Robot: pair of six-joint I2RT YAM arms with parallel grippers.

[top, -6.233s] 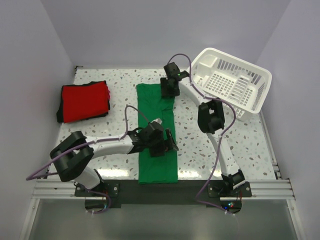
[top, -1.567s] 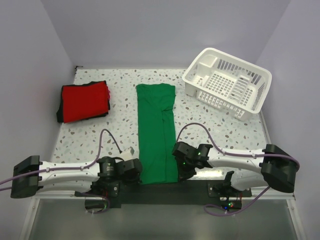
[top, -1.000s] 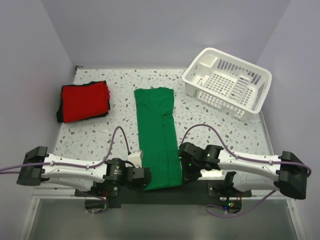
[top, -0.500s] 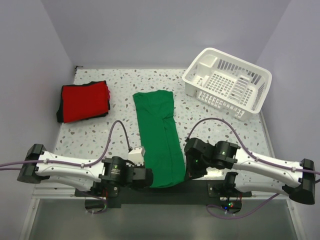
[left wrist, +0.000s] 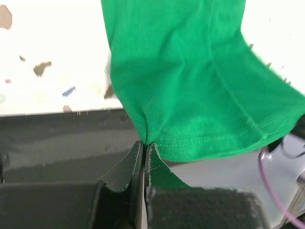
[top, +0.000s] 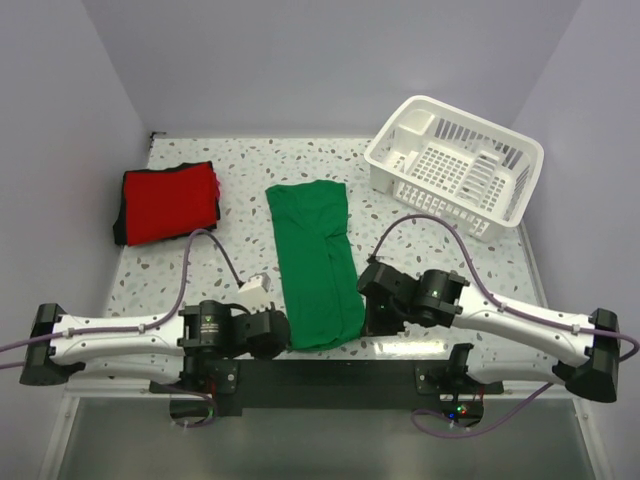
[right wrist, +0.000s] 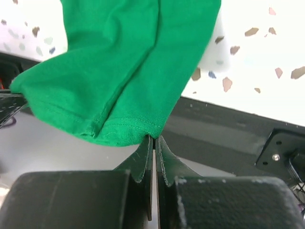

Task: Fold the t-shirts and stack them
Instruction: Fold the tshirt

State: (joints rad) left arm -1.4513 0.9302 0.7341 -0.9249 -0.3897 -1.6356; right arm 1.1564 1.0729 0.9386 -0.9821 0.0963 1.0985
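The green t-shirt (top: 315, 260) lies as a long narrow strip down the middle of the table, its near hem lifted off the surface. My left gripper (top: 279, 332) is shut on the hem's left corner (left wrist: 148, 138), my right gripper (top: 368, 318) is shut on its right corner (right wrist: 153, 132), and the hem (left wrist: 224, 143) sags between them over the table's front edge. At the far left of the table, clear of both arms, the red t-shirt (top: 170, 201) sits folded.
A white slatted basket (top: 455, 165) stands at the back right corner. The black front rail (top: 320, 375) with the arm bases runs just below the lifted hem. Purple cables (top: 430, 225) loop over both arms.
Both grippers closed on the near hem corners and have lifted them, carrying the hem away from the front edge toward the far side. The shirt's far end has shifted slightly left.
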